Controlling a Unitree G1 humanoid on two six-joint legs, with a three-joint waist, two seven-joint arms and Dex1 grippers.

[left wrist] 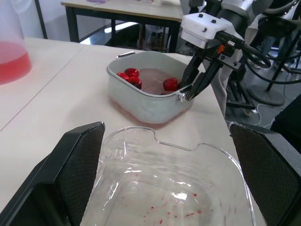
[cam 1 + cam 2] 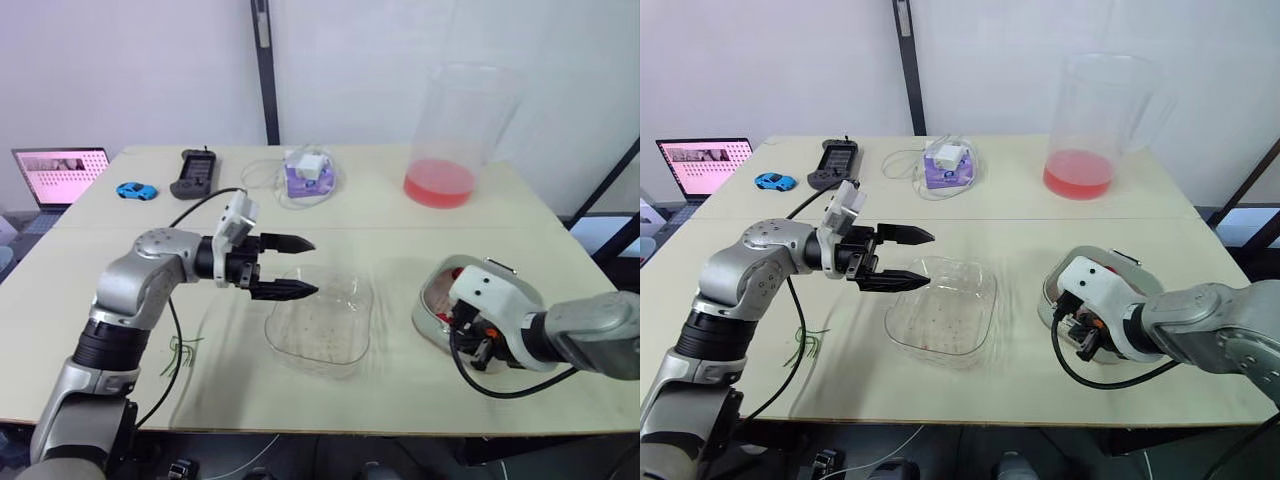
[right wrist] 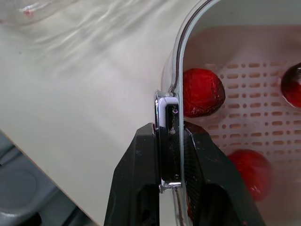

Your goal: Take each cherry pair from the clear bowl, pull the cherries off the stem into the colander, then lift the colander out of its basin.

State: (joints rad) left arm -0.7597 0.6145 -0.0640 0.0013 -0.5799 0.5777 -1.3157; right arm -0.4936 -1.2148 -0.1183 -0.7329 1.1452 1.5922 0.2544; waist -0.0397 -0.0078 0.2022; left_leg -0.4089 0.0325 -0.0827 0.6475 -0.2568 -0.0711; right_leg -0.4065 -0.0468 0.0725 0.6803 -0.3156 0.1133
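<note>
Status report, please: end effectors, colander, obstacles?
Right end effector shut on colander handle. Left end effector open by empty clear bowl. Cherries in colander, not yet lifted.

laptop (image 2: 58, 172) far left | blue toy car (image 2: 136, 190) | black remote, perhaps (image 2: 195, 172) | purple box (image 2: 308, 176) back centre | pitcher (image 2: 462, 120), red liquid

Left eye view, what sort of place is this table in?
Probably a lab or office test space, not a kitchen: bare walls, a laptop, and a table carrying a handheld controller and cabled charger along with the colander.
</note>
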